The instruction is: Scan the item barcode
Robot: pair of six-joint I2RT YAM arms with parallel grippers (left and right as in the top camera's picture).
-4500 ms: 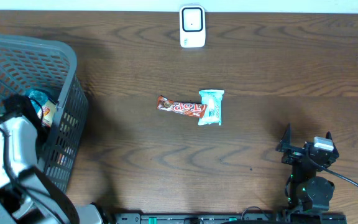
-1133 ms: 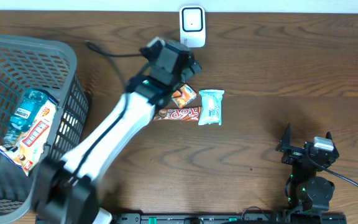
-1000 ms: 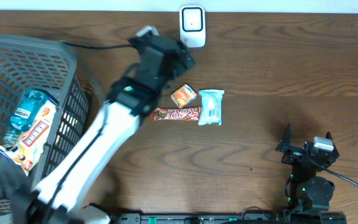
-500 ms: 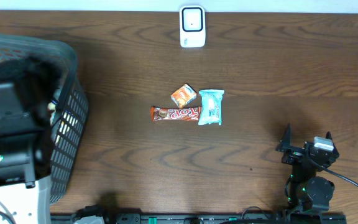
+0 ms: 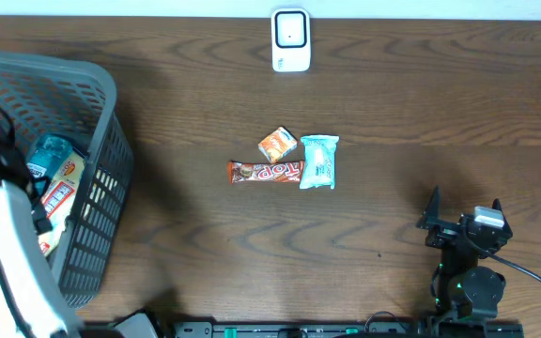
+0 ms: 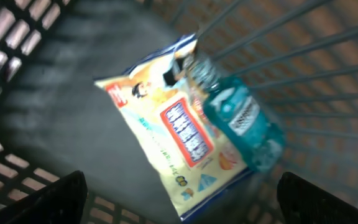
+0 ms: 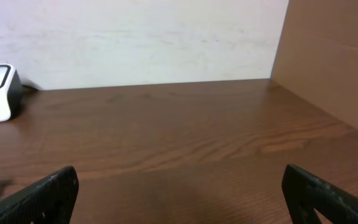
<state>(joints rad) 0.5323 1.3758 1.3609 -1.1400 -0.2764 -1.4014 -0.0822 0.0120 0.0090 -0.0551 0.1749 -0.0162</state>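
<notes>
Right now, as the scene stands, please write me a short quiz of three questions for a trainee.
1. True or false: the white scanner stands inside the basket.
2. How many wrapped items lie on the table, outside the basket?
3. In the basket, what does the blue bottle lie against? A: a snack packet; B: a can; C: a cup.
Key: 1 false. 2 three: chocolate bar, orange packet, pale green packet. 3 A.
</notes>
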